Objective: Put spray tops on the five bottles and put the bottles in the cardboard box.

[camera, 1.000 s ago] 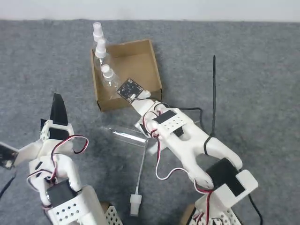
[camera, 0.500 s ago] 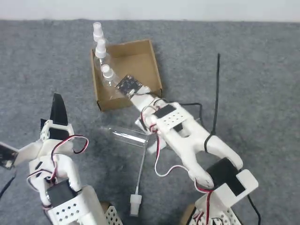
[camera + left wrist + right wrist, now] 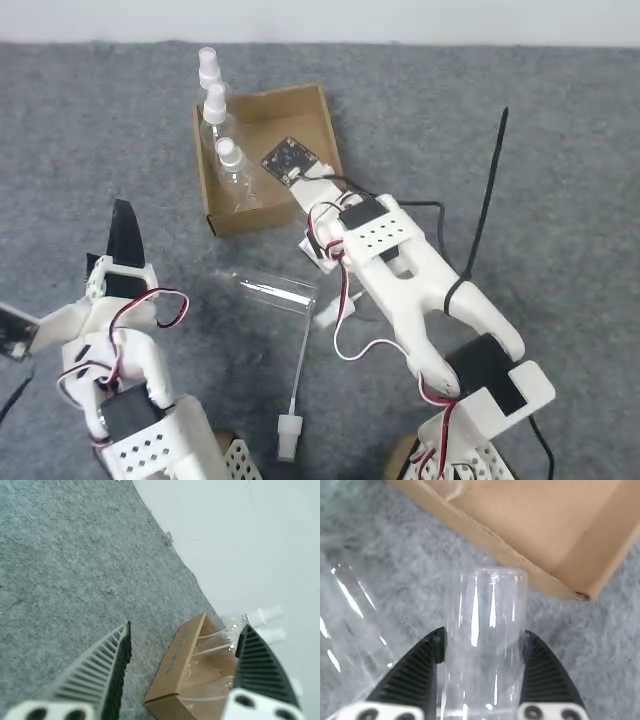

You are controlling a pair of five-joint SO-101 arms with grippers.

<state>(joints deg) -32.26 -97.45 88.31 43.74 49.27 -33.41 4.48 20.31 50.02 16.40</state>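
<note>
Right end effector (image 3: 482, 637) is clamped on a clear bottle (image 3: 485, 605), one finger on each side, with the bottle's flat end pointing forward. In the right wrist view that end sits just short of the near wall of the cardboard box (image 3: 331, 130), close to a corner. This bottle has its spray top on. Left end effector (image 3: 187, 629) hangs at lower left of the high view, fingers apart, holding nothing.

Three capped bottles (image 3: 216, 115) stand along the box's left wall, tops poking above its rim. A loose bottle (image 3: 275, 290) lies on the table (image 3: 560, 200) at centre, and a spray top (image 3: 289, 436) with its tube lies below it.

Risks, as judged:
- Carried too low, the bottle could catch the box wall and shove the light box.
- Smooth plastic could twist or slip in the grip if bumped.
- Dropped too far left, it could land on the capped bottles.

Change from one second back: the right arm has stretched up-frame, but only slightly, and its gripper is still just short of the box's near wall. Left arm, loose bottle and spray top are unmoved.
</note>
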